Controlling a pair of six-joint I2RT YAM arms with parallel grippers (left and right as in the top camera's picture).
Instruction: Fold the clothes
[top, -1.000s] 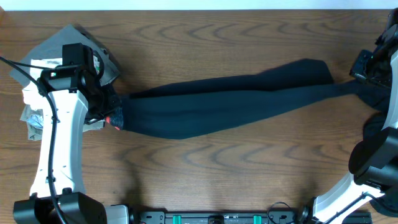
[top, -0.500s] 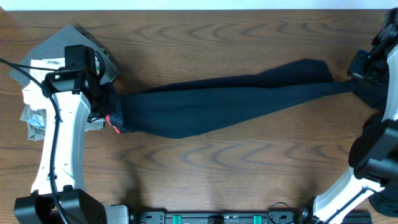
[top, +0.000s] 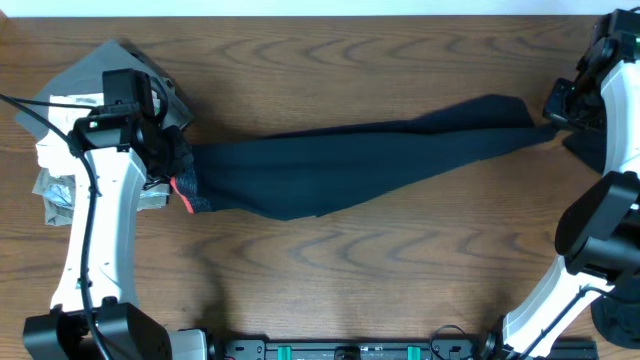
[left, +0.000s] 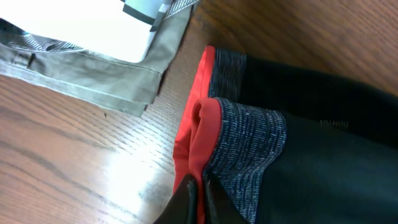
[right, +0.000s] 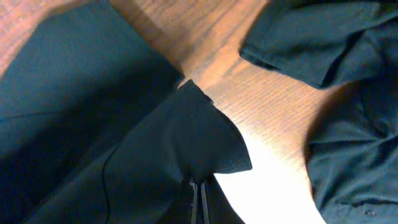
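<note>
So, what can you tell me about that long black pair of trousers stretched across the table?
The long black trousers look like soft, matte fabric, stretched lengthwise across the brown wooden table, legs together, lightly creased. The speckled grey waistband, edged coral red, is at the left end, where the shut left gripper pinches the red edge. The shut right gripper pinches a leg hem at the right end.

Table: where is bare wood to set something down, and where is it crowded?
Free: wood between the trousers and the near edge; also between trousers and far edge. Crowded: left end, folded pile; right end, dark garment.
</note>
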